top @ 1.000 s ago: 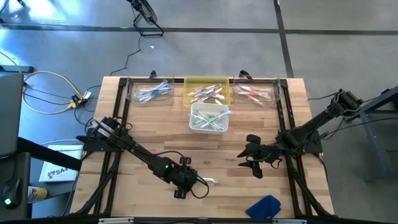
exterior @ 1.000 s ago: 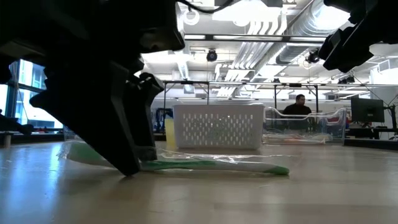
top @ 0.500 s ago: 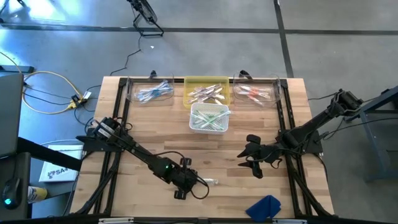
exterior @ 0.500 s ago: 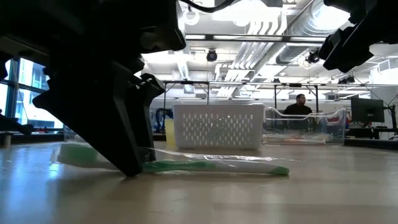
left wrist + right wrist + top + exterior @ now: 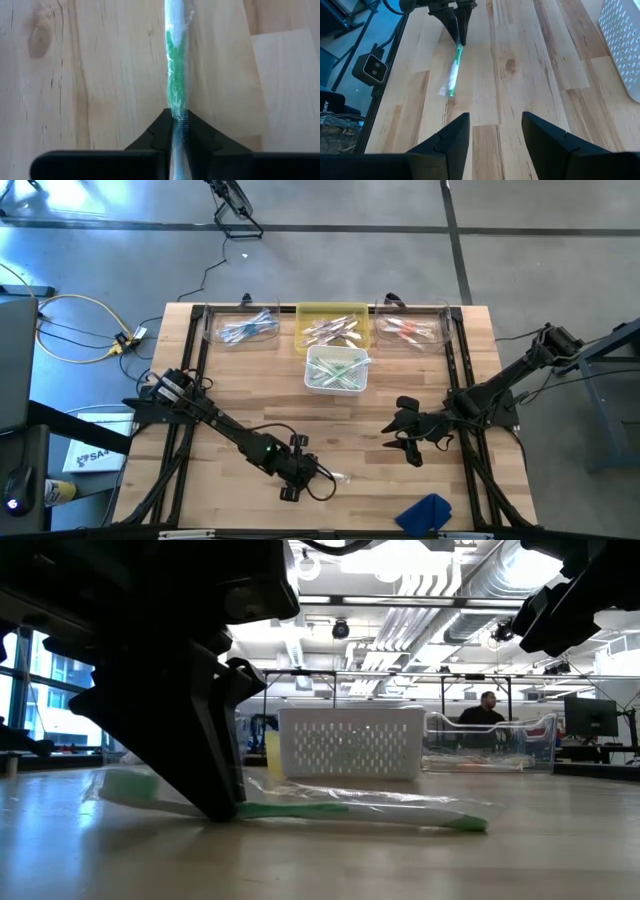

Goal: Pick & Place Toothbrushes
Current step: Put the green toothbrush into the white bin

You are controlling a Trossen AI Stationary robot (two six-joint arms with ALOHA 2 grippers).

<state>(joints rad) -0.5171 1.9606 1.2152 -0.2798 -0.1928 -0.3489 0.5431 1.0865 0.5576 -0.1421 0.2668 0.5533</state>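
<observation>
one left tool (image 5: pixel 178 131) pinches green toothbrush (image 5: pixel 176 60).

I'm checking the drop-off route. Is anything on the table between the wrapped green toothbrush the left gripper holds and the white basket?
Nothing visible. The left gripper is shut on the green toothbrush near the table's front; only bare wood lies between it and the white basket.

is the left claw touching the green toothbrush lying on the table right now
Touching. The left wrist view shows the left claw closed on the wrapped green toothbrush, its two fingers pressed against the handle with no gap visible.
</observation>
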